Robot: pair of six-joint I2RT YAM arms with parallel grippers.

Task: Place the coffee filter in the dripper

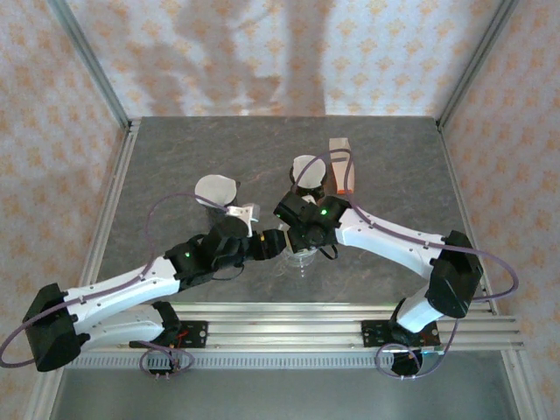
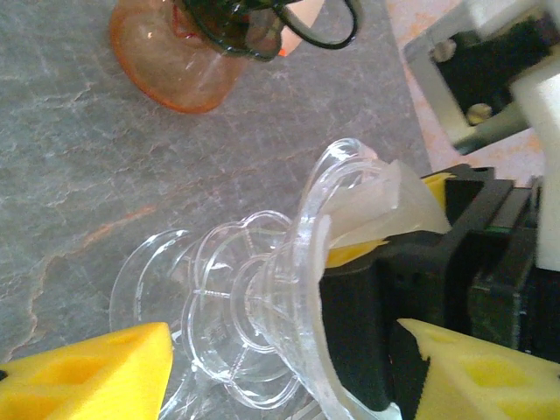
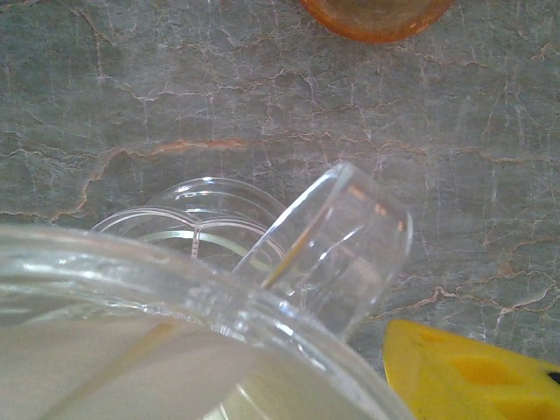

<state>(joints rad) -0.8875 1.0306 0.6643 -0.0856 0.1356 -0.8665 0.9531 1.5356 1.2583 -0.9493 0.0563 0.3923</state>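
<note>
Left fingers [image 2: 87, 372] stand apart either side of the clear dripper [image 2: 262, 306] mid-table, prob steadying it, can't tell if clamped. Right fingers [image 3: 464, 381] apart at its rim, filter [image 2: 394, 197] already inside, grip unclear tbh.

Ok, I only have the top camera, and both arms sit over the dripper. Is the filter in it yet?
Observer: Partly. On the left wrist camera the white filter sits in the mouth of the clear dripper, with its edge poking out past the rim.
Operator: And is the right gripper clear of it?
Observer: No. The right gripper reaches into the dripper's mouth, with one yellow pad just below the paper. I cannot tell whether it is pinching the paper.
</note>
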